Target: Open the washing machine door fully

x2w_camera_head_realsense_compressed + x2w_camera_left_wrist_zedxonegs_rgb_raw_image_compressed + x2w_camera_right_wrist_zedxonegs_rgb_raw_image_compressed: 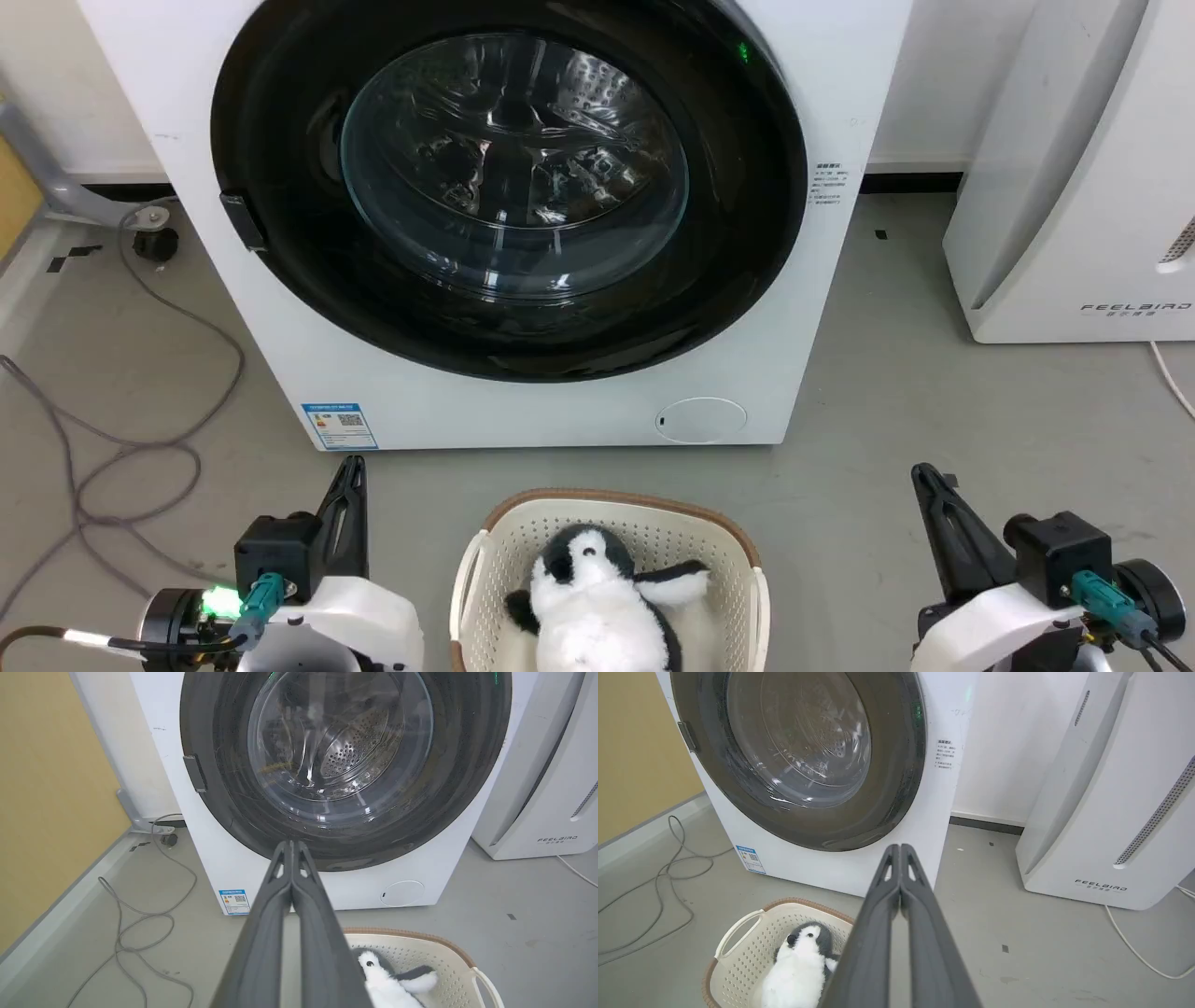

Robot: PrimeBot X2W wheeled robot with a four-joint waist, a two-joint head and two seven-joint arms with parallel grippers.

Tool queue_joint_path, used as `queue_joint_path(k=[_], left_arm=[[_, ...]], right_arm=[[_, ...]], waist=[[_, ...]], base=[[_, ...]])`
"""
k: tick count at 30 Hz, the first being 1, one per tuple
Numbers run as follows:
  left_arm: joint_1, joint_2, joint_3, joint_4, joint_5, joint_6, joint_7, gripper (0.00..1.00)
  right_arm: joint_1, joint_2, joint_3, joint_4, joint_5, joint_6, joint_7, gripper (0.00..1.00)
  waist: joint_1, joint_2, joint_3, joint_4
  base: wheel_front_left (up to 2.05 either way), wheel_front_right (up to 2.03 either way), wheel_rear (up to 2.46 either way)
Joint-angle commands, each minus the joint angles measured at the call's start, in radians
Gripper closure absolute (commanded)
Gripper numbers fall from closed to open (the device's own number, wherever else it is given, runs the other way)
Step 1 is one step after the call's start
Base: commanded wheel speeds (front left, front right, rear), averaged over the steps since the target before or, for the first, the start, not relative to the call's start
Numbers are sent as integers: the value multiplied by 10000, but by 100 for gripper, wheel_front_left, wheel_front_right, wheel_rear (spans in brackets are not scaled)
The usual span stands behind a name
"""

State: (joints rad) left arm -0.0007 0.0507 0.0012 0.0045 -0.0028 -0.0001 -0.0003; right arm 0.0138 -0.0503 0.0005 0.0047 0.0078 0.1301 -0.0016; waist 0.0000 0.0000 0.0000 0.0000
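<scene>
1. Far left: grey cable [140, 448] in loose loops on the grey floor, beside the washing machine.
2. Left gripper [351, 467] low at lower left of the head view, pointing toward the machine. In its wrist view the two dark fingers [261, 933] lie pressed together, no gap, holding nothing. It hangs clear of the machine front, touching nothing.
3. Washing machine [523, 411] straight ahead, centre of head view, white front facing the robot. Blue label [339, 426] at its lower left corner; round flap [700, 419] at lower right.
4. Washing machine door [280, 187] is closed, lying flat against the front. Steel drum visible through the glass bowl. Small dark tab [243, 221] on the door's left rim.
5. Cream basket [616, 499] on the floor between the grippers, in front of the machine. Plush penguin [588, 607] lies inside.
6. Right gripper [924, 471] low at lower right, angled up and slightly left. Wrist view: fingers [873, 933] closed tight against each other, empty. Apart from the machine.
7. Far right: white appliance [1074, 187] lettered FEELBIRD, just beside the machine, with a strip of floor between them.
</scene>
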Motion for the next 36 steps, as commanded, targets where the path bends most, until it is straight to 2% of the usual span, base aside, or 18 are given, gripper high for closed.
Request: queue_joint_path(k=[1, 36], left_arm=[[7, -5, -12, -45, 28, 1, 3, 100], [7, -5, -12, -45, 28, 1, 3, 100]], right_arm=[[-138, 1, -5, -47, -78, 6, 16, 100], [-138, 1, -5, -47, -78, 6, 16, 100]], waist=[[0, 0, 0, 0], [0, 0, 0, 0]], base=[[0, 0, 0], [0, 0, 0]])
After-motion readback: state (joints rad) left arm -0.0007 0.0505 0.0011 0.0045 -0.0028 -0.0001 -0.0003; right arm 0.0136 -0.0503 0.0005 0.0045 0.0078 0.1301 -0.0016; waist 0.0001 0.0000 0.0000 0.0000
